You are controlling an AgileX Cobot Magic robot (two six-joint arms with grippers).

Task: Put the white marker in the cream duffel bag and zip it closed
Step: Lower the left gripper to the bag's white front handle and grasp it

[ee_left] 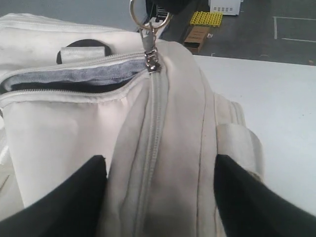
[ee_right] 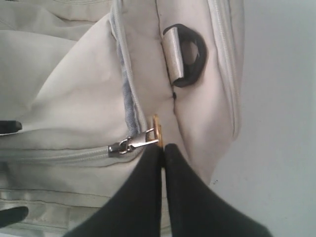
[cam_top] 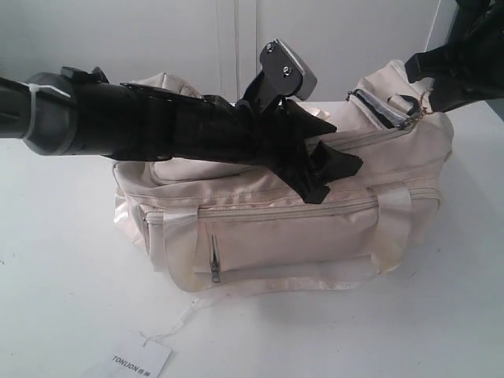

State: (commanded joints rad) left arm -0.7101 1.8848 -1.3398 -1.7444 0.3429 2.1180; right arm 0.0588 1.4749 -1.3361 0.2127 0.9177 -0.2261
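Currently the right claw [ee_right: 162,148] is pinching the cream duffel bag's [cam_top: 299,228] pull ring [ee_right: 156,127] at two o'clock, left claw [ee_left: 160,158] straddling, spread; askew tugging is risking slippage.

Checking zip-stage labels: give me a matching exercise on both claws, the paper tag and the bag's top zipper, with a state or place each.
1 left claw
2 right claw
3 flat white paper tag
4 curved top zipper of the cream fabric duffel bag

A lying on the white table
B shut on the gold ring pull
C open, astride the bag's end
D partly unzipped

Pairs: 1-C, 2-B, 3-A, 4-D
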